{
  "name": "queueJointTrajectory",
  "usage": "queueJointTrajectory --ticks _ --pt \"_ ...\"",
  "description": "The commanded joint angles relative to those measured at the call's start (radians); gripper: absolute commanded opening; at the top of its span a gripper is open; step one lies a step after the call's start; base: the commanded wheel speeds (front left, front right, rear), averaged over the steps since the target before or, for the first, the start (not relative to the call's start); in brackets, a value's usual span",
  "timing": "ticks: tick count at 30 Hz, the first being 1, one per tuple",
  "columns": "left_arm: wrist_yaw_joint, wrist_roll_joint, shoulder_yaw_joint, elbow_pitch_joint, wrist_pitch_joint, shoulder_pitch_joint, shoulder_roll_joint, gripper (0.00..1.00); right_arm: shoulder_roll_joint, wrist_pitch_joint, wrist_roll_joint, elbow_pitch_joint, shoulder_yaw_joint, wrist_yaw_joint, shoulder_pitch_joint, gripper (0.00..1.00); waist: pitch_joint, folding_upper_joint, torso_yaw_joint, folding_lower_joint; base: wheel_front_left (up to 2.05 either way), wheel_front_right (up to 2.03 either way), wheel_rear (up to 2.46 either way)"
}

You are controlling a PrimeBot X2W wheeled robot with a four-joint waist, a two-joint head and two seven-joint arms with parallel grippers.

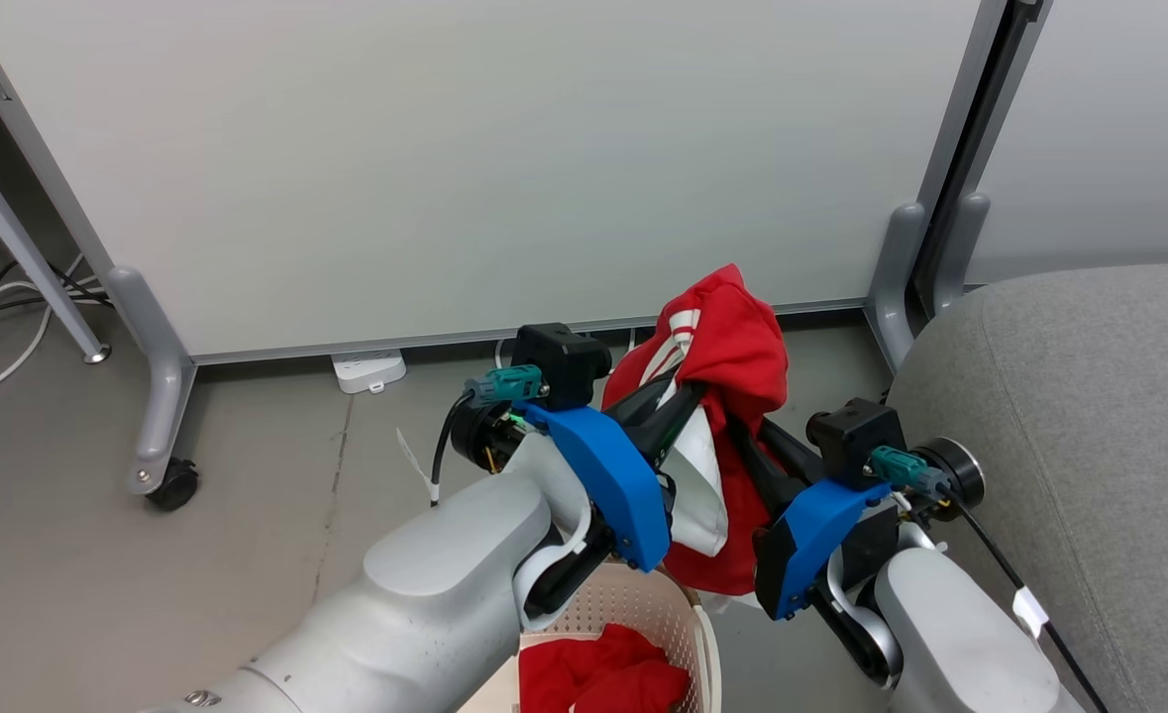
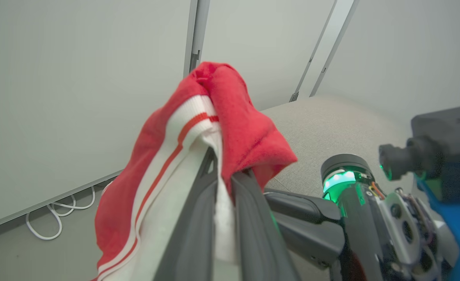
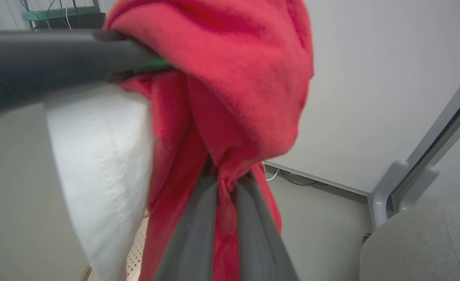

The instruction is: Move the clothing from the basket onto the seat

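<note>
Pale grey partition panels (image 1: 445, 149) stand on a grey floor (image 1: 98, 555), and before them the left end effector (image 1: 678, 391) is clamped on the white-striped side of a soft red-and-white fabric garment (image 1: 737, 337). The garment is raised above the cream perforated plastic basket (image 1: 707, 634), where a plain red fabric garment (image 1: 603, 678) lies. The right end effector (image 1: 747, 428) pinches the raised garment's red folds, near the large grey upholstered seat (image 1: 1089, 396).

Two pieces of clothing: one striped red garment (image 1: 737, 342), one plain red garment (image 1: 603, 681). One basket (image 1: 643, 602). One seat (image 1: 1089, 396). Two grippers: left gripper (image 2: 225, 168), right gripper (image 3: 228, 177). One power strip (image 1: 370, 370).
</note>
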Motion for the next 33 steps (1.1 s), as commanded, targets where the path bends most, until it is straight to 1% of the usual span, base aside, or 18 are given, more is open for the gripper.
queueJointTrajectory --ticks 1,14,15,16,17,27,28,31,33 --pt "-0.002 -0.001 -0.003 0.004 -0.005 -0.016 0.002 0.00 -0.002 -0.010 0.001 0.001 0.000 -0.001 -0.010 0.00 0.001 0.0000 0.001 0.0001 0.00 0.00 0.00" --pt "0.004 -0.014 -0.014 0.014 -0.013 -0.021 0.002 0.00 0.002 -0.012 0.001 -0.006 -0.001 -0.001 0.011 0.00 0.004 0.0000 0.004 0.0001 0.00 0.00 0.00" --pt "0.003 -0.016 -0.014 0.014 -0.014 -0.021 0.002 0.45 0.002 -0.011 0.002 -0.006 0.000 -0.001 0.012 0.00 0.004 0.0000 0.004 0.0001 0.00 0.00 0.00" --pt "0.003 -0.016 -0.014 0.014 -0.014 -0.021 0.002 0.45 0.002 -0.011 0.002 -0.006 0.000 -0.001 0.012 0.00 0.004 0.0000 0.004 0.0001 0.00 0.00 0.00" --pt "0.003 -0.018 -0.013 0.013 -0.016 -0.022 0.002 1.00 0.002 -0.011 0.002 -0.007 0.001 -0.001 0.012 0.00 0.005 0.0000 0.004 0.0001 0.00 0.00 0.00" --pt "-0.013 0.016 0.017 0.003 -0.038 0.014 0.002 1.00 0.008 -0.019 -0.004 -0.012 -0.011 -0.001 0.008 0.00 0.011 0.0000 0.003 0.0001 0.00 0.00 0.00" --pt "-0.012 0.032 0.034 -0.002 -0.039 0.020 0.002 1.00 0.009 -0.021 -0.005 -0.013 -0.015 -0.001 0.009 0.00 0.011 0.0000 0.004 0.0001 0.00 0.00 0.00" --pt "-0.013 0.090 0.128 -0.042 -0.039 0.074 0.013 1.00 0.009 -0.026 -0.007 -0.016 -0.023 -0.001 0.014 0.00 0.014 0.0000 0.005 0.0001 0.00 0.00 0.00" --pt "-0.017 0.152 0.189 -0.078 -0.039 0.119 0.031 1.00 0.009 -0.029 -0.007 -0.017 -0.033 -0.001 0.019 0.00 0.016 0.0000 0.007 0.0001 0.00 0.00 0.00"
